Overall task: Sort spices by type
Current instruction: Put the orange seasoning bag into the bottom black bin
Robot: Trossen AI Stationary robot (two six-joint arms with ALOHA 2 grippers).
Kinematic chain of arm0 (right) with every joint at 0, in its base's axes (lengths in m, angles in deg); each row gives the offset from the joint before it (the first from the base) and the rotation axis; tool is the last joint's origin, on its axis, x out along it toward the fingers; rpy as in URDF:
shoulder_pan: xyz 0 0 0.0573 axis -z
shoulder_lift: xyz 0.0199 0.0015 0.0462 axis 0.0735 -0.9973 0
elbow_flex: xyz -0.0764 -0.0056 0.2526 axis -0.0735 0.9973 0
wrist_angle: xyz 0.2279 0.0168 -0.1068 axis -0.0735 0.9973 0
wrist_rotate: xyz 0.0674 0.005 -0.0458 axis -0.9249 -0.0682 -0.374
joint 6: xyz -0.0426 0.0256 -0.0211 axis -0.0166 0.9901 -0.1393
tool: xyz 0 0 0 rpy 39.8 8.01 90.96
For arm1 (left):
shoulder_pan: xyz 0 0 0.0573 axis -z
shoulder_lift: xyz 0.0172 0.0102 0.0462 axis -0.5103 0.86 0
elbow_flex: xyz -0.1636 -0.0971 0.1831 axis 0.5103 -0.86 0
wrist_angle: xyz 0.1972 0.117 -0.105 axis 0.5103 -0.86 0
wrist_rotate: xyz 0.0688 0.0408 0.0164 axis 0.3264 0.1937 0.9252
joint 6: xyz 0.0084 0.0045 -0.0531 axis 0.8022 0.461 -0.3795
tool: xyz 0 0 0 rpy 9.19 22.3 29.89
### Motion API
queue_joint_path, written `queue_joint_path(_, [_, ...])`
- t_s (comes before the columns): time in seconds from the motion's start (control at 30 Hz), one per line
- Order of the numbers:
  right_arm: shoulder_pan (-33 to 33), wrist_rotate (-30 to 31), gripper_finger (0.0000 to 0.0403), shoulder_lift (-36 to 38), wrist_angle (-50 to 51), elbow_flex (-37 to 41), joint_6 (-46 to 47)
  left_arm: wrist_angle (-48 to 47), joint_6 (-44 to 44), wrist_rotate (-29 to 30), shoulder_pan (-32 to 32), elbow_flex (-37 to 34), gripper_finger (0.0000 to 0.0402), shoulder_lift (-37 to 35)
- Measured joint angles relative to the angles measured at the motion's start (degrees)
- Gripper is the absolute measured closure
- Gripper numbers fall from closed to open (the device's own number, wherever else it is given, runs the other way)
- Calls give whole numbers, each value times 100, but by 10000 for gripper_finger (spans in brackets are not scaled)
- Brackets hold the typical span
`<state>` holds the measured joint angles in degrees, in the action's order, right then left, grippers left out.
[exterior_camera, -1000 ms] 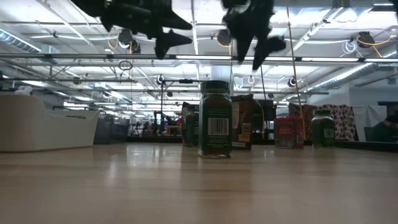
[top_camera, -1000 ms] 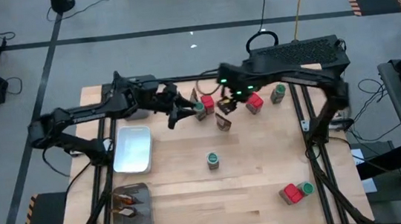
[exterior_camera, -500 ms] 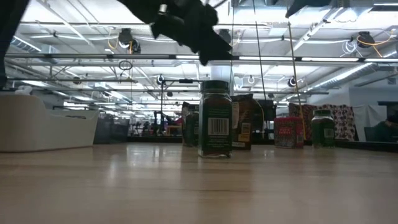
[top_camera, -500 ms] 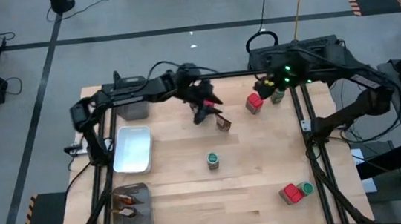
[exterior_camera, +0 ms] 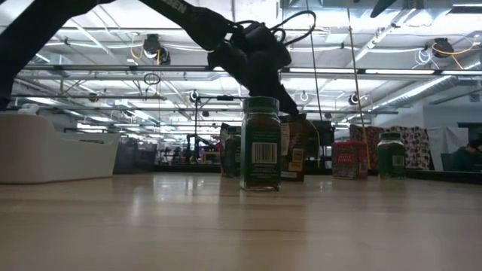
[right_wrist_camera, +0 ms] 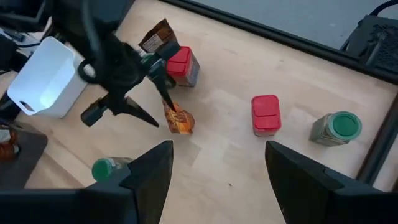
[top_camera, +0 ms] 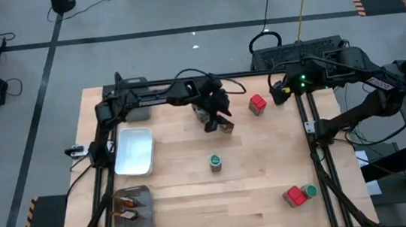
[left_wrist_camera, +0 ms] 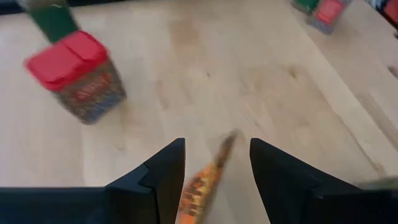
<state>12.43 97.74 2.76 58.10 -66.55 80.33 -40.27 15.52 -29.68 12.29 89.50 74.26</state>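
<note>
The left gripper (left_wrist_camera: 214, 165), fingers spread, is straddling a sachet (left_wrist_camera: 202, 183) at the desk's (top_camera: 271, 182) far middle. The right gripper (right_wrist_camera: 214, 171), also spread, is waiting at far right. Closing off-centre risks tipping the thin sachet or nudging the red box (left_wrist_camera: 78, 78) nearby.

Table (top_camera: 257, 198): pale wood planks, framed by a black rail.
White dish (top_camera: 134, 151): rectangular — on the table's left side.
Grey mesh tray (top_camera: 133, 214): near the front-left corner — just below the dish.
Floor (top_camera: 140, 14): grey, cables lying across it.
</note>
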Motion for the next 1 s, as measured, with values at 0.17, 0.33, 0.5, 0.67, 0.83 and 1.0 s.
queue_joint_path(0.17, [-14, 135, 165, -2, 86, 0, -131, -197, 296, 529, 96, 7, 217, -2])
queue_joint_path(0.33, [-8, 177, 165, -2, 96, 2, -355, -425, 284, 676, 107, 7, 217, 39])
queue_joint_path(0.5, [-8, 177, 165, -2, 97, 4, -502, -520, 268, 697, 107, 4, 221, 46])
queue_joint_path(0.67, [-8, 177, 165, -2, 128, 4, -587, -533, 252, 711, 107, 4, 274, 46])
queue_joint_path(0.83, [-8, 177, 165, -2, 128, 3, -699, -548, 232, 836, 107, 4, 366, 46])
queue_joint_path(1.0, [-8, 177, 165, -2, 128, 4, -799, -561, 84, 955, 107, 4, 394, 46])
